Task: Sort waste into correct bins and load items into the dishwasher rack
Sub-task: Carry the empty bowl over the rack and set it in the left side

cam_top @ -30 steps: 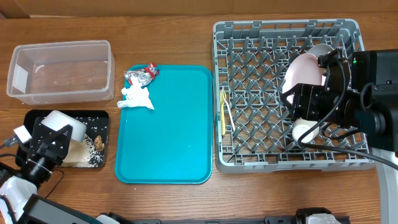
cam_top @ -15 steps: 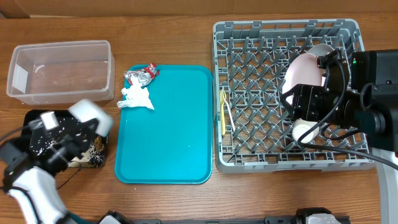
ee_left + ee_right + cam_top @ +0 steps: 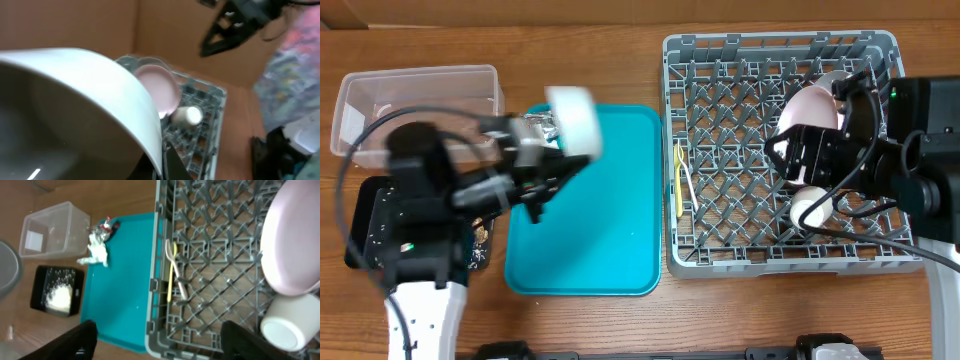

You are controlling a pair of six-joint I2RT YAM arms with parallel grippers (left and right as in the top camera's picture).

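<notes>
Since the earlier frame the left gripper (image 3: 548, 160) has swung off the black tray (image 3: 362, 205) and now carries the bowl (image 3: 572, 118) over the teal tray (image 3: 610, 230), clamped on its rim; the right gripper (image 3: 798, 165) has widened above the rack (image 3: 720, 60). Left wrist: bowl fills the foreground, pink plate (image 3: 157, 90) and cup (image 3: 187, 116) ahead. Right wrist: jaws wide, empty; pegs (image 3: 220, 255) beside the plate stand bare. Recommended: seat the bowl tilted there, clear of the right arm.

A warm brown wood-grain counter (image 3: 610, 60) under even light — behind it, plain brown board walls (image 3: 100, 25) meeting at a seam.
</notes>
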